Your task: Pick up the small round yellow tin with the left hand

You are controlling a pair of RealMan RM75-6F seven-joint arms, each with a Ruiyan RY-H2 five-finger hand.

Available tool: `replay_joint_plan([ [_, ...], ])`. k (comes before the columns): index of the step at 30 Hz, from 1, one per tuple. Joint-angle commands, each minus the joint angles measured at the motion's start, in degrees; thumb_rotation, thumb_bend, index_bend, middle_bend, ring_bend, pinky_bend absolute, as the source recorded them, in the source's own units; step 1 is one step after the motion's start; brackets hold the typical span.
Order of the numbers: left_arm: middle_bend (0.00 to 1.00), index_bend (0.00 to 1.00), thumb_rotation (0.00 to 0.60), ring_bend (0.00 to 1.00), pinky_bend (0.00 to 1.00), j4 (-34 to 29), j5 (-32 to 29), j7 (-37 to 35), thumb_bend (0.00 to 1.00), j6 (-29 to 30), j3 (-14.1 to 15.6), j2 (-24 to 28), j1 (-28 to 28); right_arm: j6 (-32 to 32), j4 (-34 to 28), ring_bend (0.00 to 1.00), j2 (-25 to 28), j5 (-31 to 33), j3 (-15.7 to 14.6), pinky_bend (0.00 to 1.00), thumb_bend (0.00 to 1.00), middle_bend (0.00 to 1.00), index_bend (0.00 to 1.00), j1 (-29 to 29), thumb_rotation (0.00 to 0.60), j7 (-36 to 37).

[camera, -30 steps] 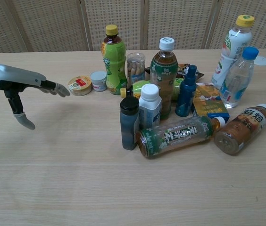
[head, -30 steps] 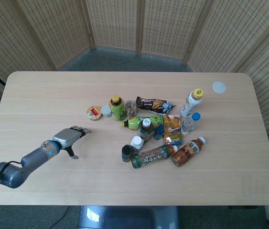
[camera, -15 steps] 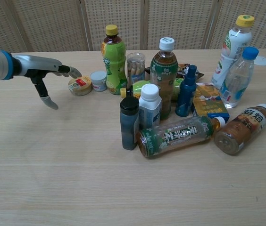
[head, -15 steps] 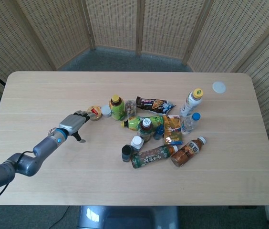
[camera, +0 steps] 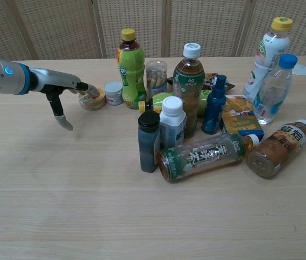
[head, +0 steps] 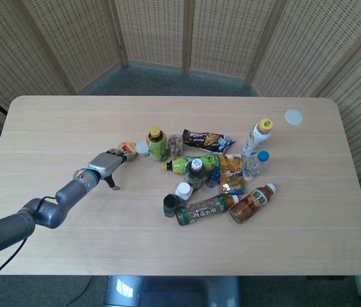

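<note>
Forward goes the left hand [head: 105, 165], fingers spread and flat, tips now seemingly over the yellow tin [camera: 93, 100], which sits just left of the small white jar [camera: 113, 92].

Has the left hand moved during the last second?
Yes. The left hand has advanced toward the yellow tin; its fingers now lie over it.
</note>
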Motion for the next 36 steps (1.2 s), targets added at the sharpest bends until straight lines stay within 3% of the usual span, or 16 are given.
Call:
replay_joint_plan([
  [1, 0.00, 0.00, 0.600, 0.00, 0.00, -3.51, -0.96, 0.86, 0.11, -0.04, 1.57, 2.90, 0.60, -0.01, -0.03, 0.00, -0.15, -0.27, 0.00, 0.00, 0.02, 0.00, 0.00, 0.12, 0.514, -0.01],
  [6, 0.00, 0.00, 0.600, 0.00, 0.00, -8.43, -1.21, 1.63, 0.11, 2.08, 3.13, 6.54, 2.01, 0.11, -0.21, 0.00, -0.06, -0.54, 0.09, 0.00, 0.02, 0.00, 0.00, 0.19, 0.511, -0.11],
  [13, 0.00, 0.00, 0.600, 0.00, 0.00, -8.29, -0.17, -0.33, 0.11, 6.28, 1.52, 6.21, 3.93, -0.40, -0.63, 0.00, -0.19, -0.84, 0.09, 0.00, 0.02, 0.00, 0.00, 0.67, 0.514, -0.79],
  [28, 0.00, 0.00, 0.600, 0.00, 0.00, 2.14, -0.73, -2.57, 0.11, -2.62, 0.08, -0.35, -0.64, -0.35, -0.73, 0.00, 0.01, 0.50, 0.14, 0.00, 0.02, 0.00, 0.00, 0.27, 0.514, -1.45],
  [36, 0.00, 0.00, 0.600, 0.00, 0.00, -0.82, 0.00, -2.65, 0.11, -4.66, 1.65, 1.90, -0.70, 0.44, -0.84, 0.00, 0.42, 0.28, 0.12, 0.00, 0.02, 0.00, 0.00, -0.29, 0.515, -0.85],
])
